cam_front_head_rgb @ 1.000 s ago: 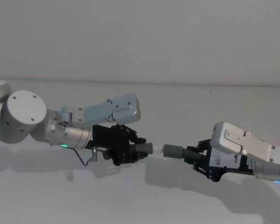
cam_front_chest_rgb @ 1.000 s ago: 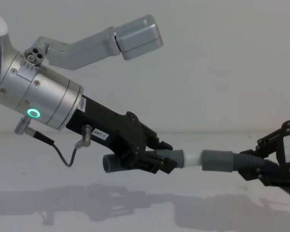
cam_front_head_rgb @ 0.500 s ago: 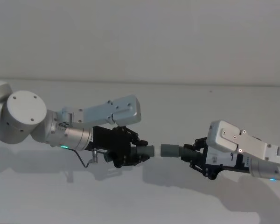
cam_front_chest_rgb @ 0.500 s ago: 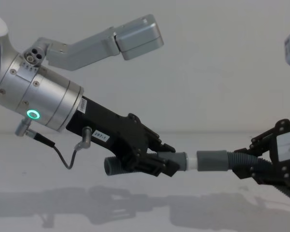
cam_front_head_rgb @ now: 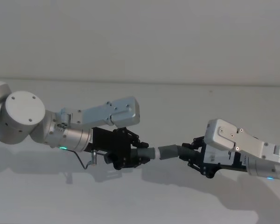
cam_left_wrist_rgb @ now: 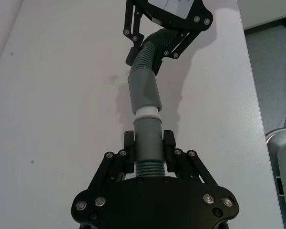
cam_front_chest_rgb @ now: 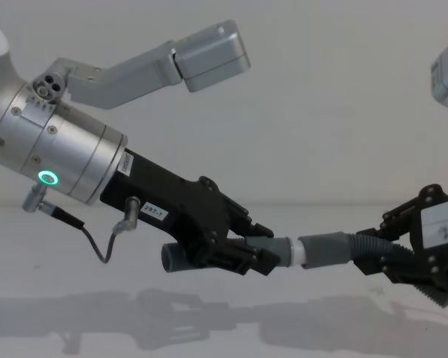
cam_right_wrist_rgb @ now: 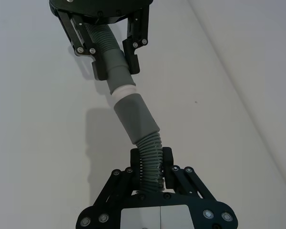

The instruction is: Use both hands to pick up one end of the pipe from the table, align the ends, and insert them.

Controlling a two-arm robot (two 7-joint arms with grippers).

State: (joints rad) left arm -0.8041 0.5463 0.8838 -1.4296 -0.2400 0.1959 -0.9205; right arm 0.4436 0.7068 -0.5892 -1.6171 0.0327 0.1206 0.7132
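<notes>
The right gripper point(cam_front_head_rgb: 192, 158) has closed in on the left gripper point(cam_front_head_rgb: 139, 154) since a second ago, so the socket point(cam_left_wrist_rgb: 144, 89) now sits over most of the white spigot point(cam_left_wrist_rgb: 147, 113), with only a thin band showing. Each gripper is clamped on its own pipe piece point(cam_front_chest_rgb: 280, 249), held above the table point(cam_front_head_rgb: 144, 200) between the two tools. The pieces look light and bendy at the ribs, so holding near the stiff collars should keep the ends true.

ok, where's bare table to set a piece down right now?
Bare table runs below both arms and behind them toward the far edge. Crowded only mid-table, where the left gripper and right gripper hold the joined pipe.
</notes>
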